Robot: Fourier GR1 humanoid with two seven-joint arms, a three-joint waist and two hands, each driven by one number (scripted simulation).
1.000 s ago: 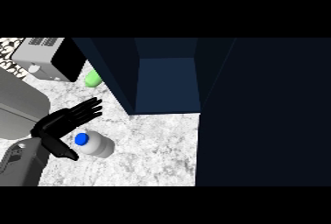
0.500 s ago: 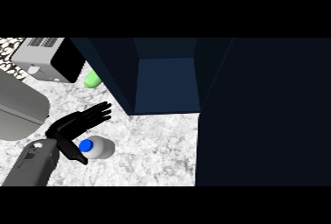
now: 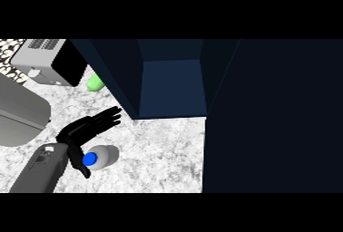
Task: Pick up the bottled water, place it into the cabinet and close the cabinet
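Head view | left hand [image 3: 81, 131] fingers straight, holding nothing | bottled water [image 3: 105, 156] just beside fingers

From my end the cabinet [image 3: 171, 86] reads as smooth, matt, dark blue panel; the counter [image 3: 154, 149] in front of it looks like smooth stone, white mottled with grey; left of the cabinet, the appliance [image 3: 40, 59] has a dull grey, metal-like shell and a black face; the green thing [image 3: 94, 82] beside the cabinet looks like plain plastic; the bottle [image 3: 106, 156] is pale, cloudy plastic, its cap [image 3: 89, 158] solid blue; my left hand [image 3: 84, 129] is matt black, its forearm [image 3: 43, 170] smooth grey.
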